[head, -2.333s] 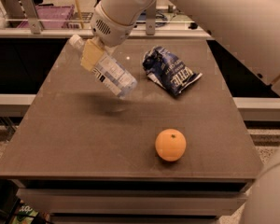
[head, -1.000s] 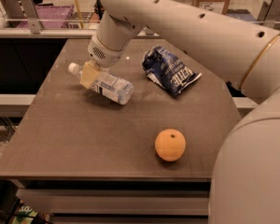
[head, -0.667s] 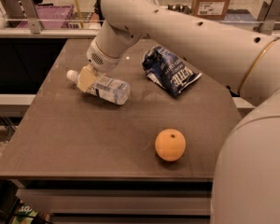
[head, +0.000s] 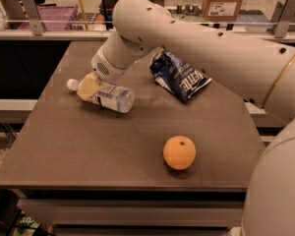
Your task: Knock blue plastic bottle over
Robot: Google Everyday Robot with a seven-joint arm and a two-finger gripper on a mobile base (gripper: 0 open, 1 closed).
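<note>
Blue plastic bottle (head: pixel 107 96) lying on its side on the brown tabletop (head: pixel 88 146) with the gripper (head: pixel 88 87) at its neck.
Bottle sits up-left of the orange (head: pixel 179 152), white cap pointing away from it. Crumpled dark blue snack bag (head: pixel 179 76) lies behind the orange. Gripper clamped or loose – cannot tell. Further behind the orange, past the table edge, are a purple crate (head: pixel 49 16) and a cardboard box (head: pixel 225 1).
</note>
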